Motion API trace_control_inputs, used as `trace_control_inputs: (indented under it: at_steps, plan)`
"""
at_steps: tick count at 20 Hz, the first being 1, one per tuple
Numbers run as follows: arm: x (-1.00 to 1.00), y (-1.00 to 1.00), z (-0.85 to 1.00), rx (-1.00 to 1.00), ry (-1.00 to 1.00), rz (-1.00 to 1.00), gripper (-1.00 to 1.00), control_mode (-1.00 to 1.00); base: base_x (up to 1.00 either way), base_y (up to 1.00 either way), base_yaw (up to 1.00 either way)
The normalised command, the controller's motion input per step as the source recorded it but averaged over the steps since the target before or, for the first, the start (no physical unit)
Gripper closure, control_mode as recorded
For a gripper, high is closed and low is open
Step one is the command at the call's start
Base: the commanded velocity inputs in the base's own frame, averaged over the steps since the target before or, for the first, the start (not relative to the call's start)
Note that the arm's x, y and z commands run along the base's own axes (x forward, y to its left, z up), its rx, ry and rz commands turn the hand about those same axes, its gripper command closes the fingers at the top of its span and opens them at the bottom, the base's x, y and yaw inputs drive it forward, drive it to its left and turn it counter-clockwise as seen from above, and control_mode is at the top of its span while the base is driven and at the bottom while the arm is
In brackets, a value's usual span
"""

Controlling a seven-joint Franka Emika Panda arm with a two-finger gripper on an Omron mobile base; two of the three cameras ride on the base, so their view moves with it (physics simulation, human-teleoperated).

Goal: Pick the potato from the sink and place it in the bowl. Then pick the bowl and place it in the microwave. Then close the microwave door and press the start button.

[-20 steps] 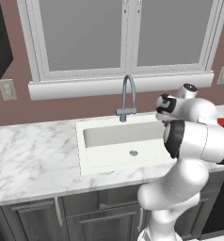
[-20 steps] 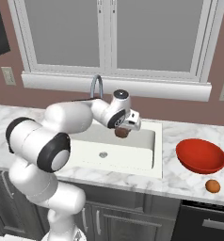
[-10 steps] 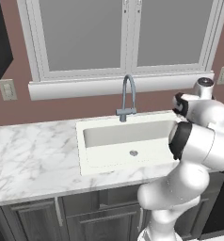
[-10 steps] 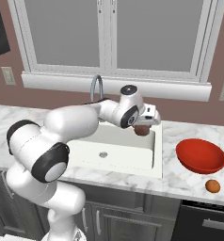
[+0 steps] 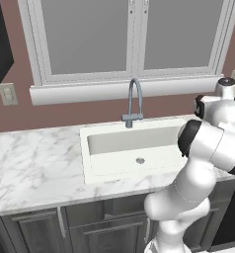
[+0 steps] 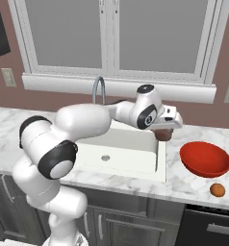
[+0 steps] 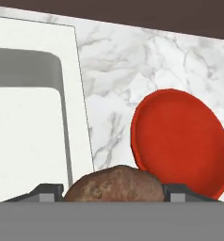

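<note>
The marble desk [image 6: 193, 180] runs beneath a wide window [image 6: 111, 38] and carries the white sink [image 6: 135, 166], which is set into its surface with a round metal drain [image 6: 105, 157] in the basin floor and a curved grey faucet [image 5: 134, 101] at the rear rim. The white arm [image 6: 87, 122] reaches from the lower left of the right base view across the sink toward its right edge. The red bowl [image 6: 205, 159] sits upright on the desk, to the right of the sink and apart from it. The claw [image 6: 164, 132] hangs above the right rim of the sink, between basin and bowl, and grips the potato [image 6: 164, 135] between its two fingers; in the hand view the potato [image 7: 115, 184] lies lodged between the dark fingertips [image 7: 180, 192], with the bowl [image 7: 182, 141] ahead. A small orange-brown oval object [image 6: 217, 190] rests on the desk near the bowl, in front of it.
</note>
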Motion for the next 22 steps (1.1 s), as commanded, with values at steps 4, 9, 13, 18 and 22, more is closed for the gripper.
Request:
trace_control_inputs:
  at_steps: [4, 9, 13, 18, 22]
  plan:
    - [-0.16, -0.71, 0.00, 0.05, 0.02, 0.00, 1.00, -1.00, 0.00, 0.00, 0.00]
    - [-0.07, -0.62, -0.03, 0.04, 0.01, 0.00, 1.00, -1.00, 0.00, 0.00, 0.00]
    - [0.00, -0.57, -0.35, 0.01, 0.00, 0.00, 1.00, -1.00, 0.00, 0.00, 0.00]
    - [0.03, -0.34, -0.61, 0.00, 0.00, 0.00, 1.00, -1.00, 0.00, 0.00, 0.00]
    - [0.01, -0.26, -0.51, 0.00, 0.00, 0.01, 1.00, -1.00, 0.00, 0.00, 0.00]
